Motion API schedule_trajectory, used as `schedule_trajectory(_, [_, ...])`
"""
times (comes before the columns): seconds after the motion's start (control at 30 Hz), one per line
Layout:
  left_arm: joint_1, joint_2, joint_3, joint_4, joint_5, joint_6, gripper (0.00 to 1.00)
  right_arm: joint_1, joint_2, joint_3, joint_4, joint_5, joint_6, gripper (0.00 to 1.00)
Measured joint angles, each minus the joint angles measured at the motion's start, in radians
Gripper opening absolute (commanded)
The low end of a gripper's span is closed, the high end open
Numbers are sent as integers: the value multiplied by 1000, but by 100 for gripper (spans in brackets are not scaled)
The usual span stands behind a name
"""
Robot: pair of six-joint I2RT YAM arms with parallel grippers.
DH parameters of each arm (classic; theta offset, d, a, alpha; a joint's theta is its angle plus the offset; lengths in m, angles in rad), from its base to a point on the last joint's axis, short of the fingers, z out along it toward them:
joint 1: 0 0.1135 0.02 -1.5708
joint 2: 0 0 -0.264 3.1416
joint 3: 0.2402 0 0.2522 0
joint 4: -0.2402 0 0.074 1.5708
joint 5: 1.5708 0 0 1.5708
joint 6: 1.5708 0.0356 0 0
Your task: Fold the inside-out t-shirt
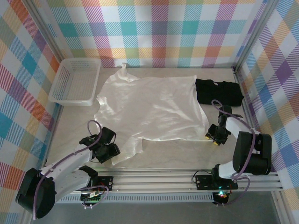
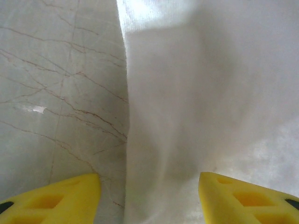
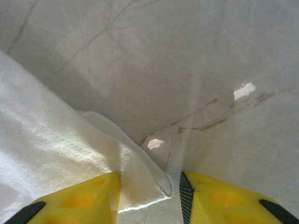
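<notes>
The inside-out t-shirt (image 1: 154, 107) lies spread flat and white across the middle of the table. My left gripper (image 1: 112, 151) is low over its near-left flap. In the left wrist view that gripper (image 2: 149, 200) is open, with the shirt's edge (image 2: 187, 116) running between the two yellow fingers (image 2: 56, 198). My right gripper (image 1: 211, 139) sits at the shirt's near-right corner. Seen from the right wrist, that gripper (image 3: 149, 200) has the corner of cloth (image 3: 140, 182) lying between its fingers (image 3: 229, 200), with a gap left on the right side.
A white basket (image 1: 74, 81) stands at the back left. A black folded garment (image 1: 218, 91) lies at the back right, touching the shirt's edge. Bare marble tabletop (image 1: 70, 126) shows on the left, and checked walls close in three sides.
</notes>
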Motion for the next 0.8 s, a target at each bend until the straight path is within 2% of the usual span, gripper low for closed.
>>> schedule_trajectory(0.33, [-36, 18, -5, -33, -65, -18, 26, -5, -1, 0, -10, 14, -19, 24])
schedule_trajectory(0.67, [-50, 19, -4, -59, -105, -17, 2, -3, 6, 0, 15, -52, -39, 9])
schedule_trajectory(0.8, [-51, 17, -3, -61, -108, -14, 0, -3, 5, 0, 18, -65, -47, 3])
